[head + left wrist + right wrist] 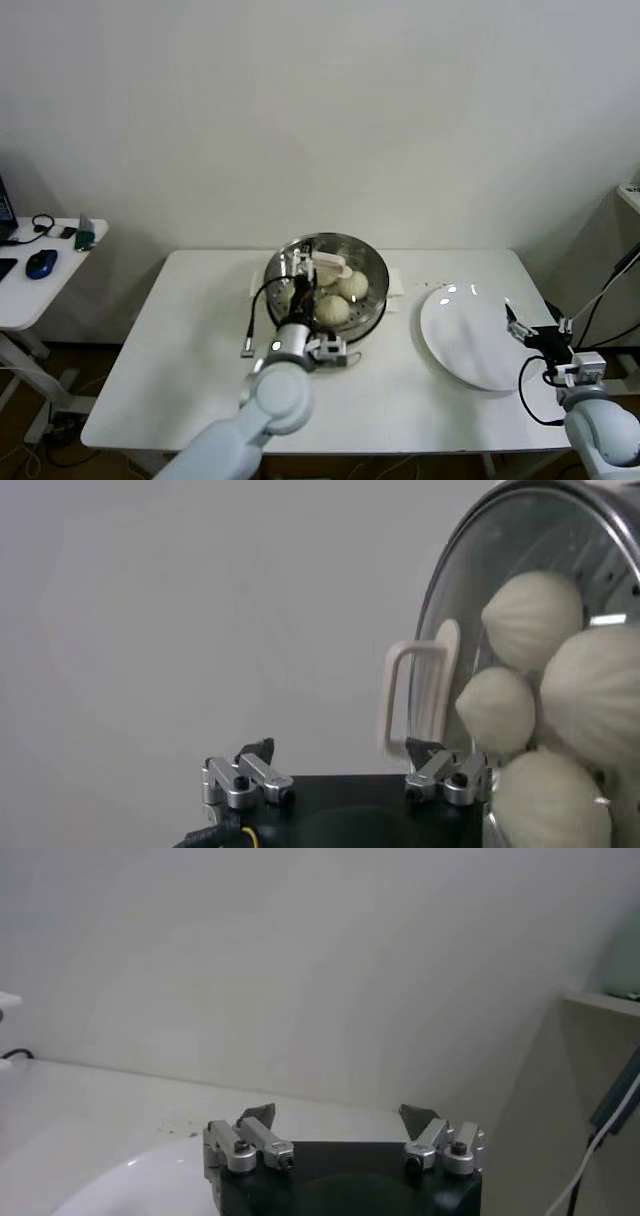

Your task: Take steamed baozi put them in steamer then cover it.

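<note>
The steamer (pixel 374 266) stands at the middle of the white table with a clear glass lid (pixel 462 590) resting on it. Several pale baozi (pixel 333 308) lie inside and show through the glass (pixel 530 615). The lid's white handle (pixel 412 695) (pixel 332 265) sits just beside one fingertip of my left gripper (pixel 340 750). That gripper is open over the steamer's near side (pixel 303 288) and holds nothing. My right gripper (pixel 340 1113) is open and empty at the far right (pixel 535 335), next to the plate.
A bare white plate (pixel 465 335) lies right of the steamer and shows in the right wrist view (pixel 120 1188). A black cable (pixel 250 320) hangs from my left gripper. A side table (pixel 30 290) with a mouse stands far left.
</note>
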`<act>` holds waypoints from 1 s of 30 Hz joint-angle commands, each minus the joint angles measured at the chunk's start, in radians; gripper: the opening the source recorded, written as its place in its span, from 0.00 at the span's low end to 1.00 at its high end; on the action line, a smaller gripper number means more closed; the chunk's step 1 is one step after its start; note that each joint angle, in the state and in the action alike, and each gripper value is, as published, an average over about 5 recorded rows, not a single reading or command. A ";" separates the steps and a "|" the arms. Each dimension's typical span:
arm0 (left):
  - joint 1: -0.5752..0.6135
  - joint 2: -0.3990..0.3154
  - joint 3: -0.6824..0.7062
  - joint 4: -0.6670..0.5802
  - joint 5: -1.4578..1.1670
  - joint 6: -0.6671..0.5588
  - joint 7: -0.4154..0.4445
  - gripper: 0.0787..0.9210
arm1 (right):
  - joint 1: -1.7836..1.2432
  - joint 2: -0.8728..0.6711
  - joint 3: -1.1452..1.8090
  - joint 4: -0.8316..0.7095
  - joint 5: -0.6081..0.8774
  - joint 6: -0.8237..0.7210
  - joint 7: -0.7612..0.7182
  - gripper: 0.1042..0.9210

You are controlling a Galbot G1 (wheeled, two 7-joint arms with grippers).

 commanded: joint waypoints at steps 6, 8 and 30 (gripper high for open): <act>0.252 0.082 -0.340 -0.214 -0.573 -0.225 -0.404 0.88 | -0.014 0.010 0.006 0.017 -0.008 0.004 -0.022 0.88; 0.307 0.077 -0.409 -0.237 -0.667 -0.282 -0.443 0.88 | -0.017 0.016 0.010 0.019 -0.011 0.008 -0.029 0.88; 0.701 -0.119 -0.832 -0.050 -1.284 -0.749 -0.425 0.88 | -0.122 0.113 0.046 0.132 0.016 0.046 -0.072 0.88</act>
